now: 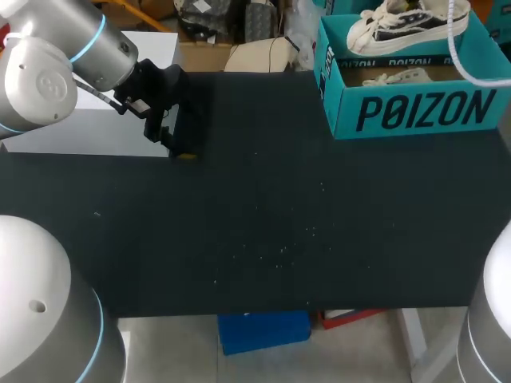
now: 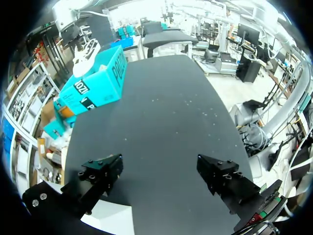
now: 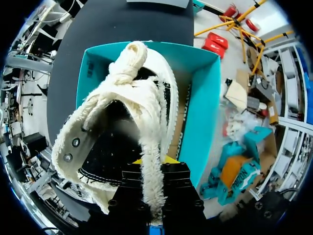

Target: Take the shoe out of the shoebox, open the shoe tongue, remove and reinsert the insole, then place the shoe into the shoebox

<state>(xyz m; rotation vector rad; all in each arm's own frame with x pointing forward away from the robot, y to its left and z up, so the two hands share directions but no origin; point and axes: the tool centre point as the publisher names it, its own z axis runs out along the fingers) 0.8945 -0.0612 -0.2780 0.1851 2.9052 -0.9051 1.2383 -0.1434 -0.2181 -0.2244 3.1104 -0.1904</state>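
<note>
right gripper (image 3: 152, 169) clamped on the frayed collar of the white-and-black canvas shoe (image 3: 122, 132), held just above the open teal cardboard shoebox (image 3: 203, 107). left gripper (image 2: 160, 169) wide open, empty, over the black table (image 2: 161, 98). first lift-out or final placement: can't tell.

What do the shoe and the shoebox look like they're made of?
shoe: looks like canvas, with dark panels, frayed fuzzy off-white edging and small shiny eyelets, probably metal. The white sole is possibly rubber.
shoebox: likely cardboard, matte teal outside, with bare brown board showing inside.
</note>
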